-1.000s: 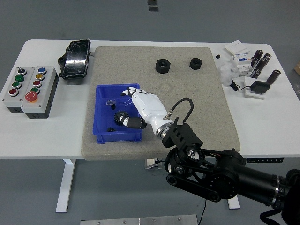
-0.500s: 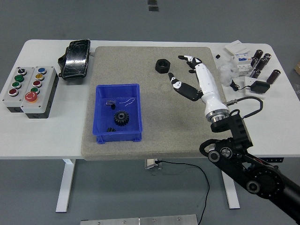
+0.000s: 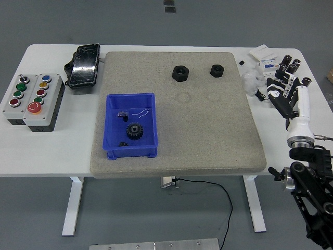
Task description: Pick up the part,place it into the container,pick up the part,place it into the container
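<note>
Grey floor surrounds a white table point(image 3: 52, 151), and most of the tabletop is covered by a large grey mat point(image 3: 177, 130) that gives the parts a soft, non-slip bed to lie on. Toward the near left of that mat stands a blue bin point(image 3: 110, 125), the container for this job. Inside it lies a black gear point(image 3: 135, 130) with a few smaller dark bits beside it, so at least one part looks delivered. Along the far edge of the mat sit two black nuts, a larger nut point(image 3: 180, 73) and, to its right, a smaller nut point(image 3: 216, 70), well apart from the bin and from each other, each with free space around it for fingers to close in. They are probably not parts left to fetch.

The right hand point(image 3: 287, 92) hangs off the right edge of the mat, over the clutter of small boxes and cylinders point(image 3: 289, 67) there. Its fingers are spread and hold nothing, and it is clear of both nuts. The left arm is not visible.

Left of the mat rest a button box point(image 3: 32, 99) and a black pouch point(image 3: 84, 65), out of the working path
</note>
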